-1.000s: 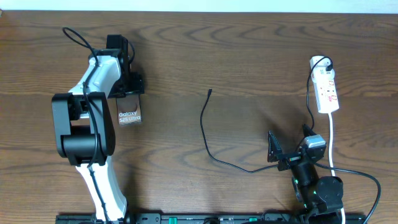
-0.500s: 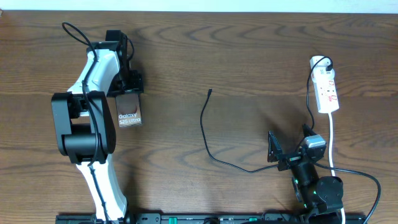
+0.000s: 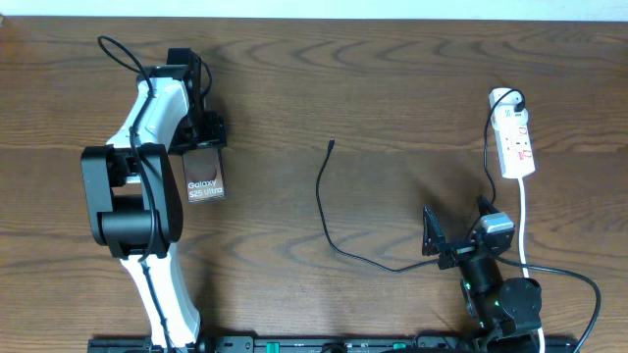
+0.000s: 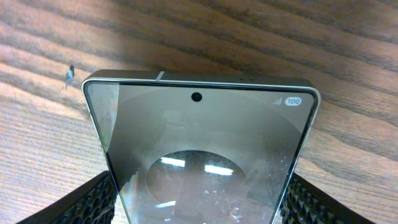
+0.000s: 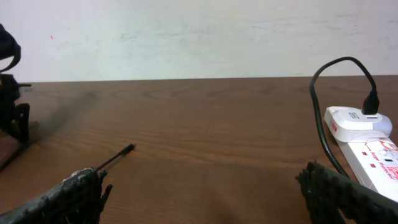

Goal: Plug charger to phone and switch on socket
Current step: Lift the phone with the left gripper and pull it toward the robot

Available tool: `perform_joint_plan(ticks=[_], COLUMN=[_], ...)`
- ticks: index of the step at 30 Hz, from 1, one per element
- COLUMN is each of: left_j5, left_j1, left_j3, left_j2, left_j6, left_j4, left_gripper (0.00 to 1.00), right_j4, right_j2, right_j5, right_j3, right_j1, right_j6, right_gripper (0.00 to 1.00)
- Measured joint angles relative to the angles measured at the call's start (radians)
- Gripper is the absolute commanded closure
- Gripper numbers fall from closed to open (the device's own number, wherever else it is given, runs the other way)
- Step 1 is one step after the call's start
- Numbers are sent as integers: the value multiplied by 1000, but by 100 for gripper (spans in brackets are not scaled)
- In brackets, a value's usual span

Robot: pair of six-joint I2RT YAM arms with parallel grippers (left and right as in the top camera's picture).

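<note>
Left fingers (image 4: 87,202) pinch the phone (image 4: 199,155) by its sides, open tabletop (image 4: 348,50) all round. Right fingers (image 5: 62,199) are wide apart and empty, charger tip (image 5: 127,149) well ahead.

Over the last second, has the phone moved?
Yes, slightly. In the overhead view the phone has shifted a little toward the bottom of the frame, nearer the robot's side, while the charger lies unchanged.
</note>
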Motion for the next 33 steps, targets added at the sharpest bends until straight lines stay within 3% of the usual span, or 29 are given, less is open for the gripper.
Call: perform_joint_plan(ticks=[13,23,33], left_j5=[34,86,158], left_j1=[-1,-8,-98], left_j3=[0,0,1], left_j2=[0,0,0], left_j6=[-39,-107,-130], left_j4=[-9,-121,-150], left_gripper=[93,93,93], right_j4=[0,0,0], right_j2=[0,0,0], right_j5=[0,0,0], right_j3=[0,0,0], right_j1=[0,0,0], right_j6=[0,0,0], right_gripper=[1,1,1])
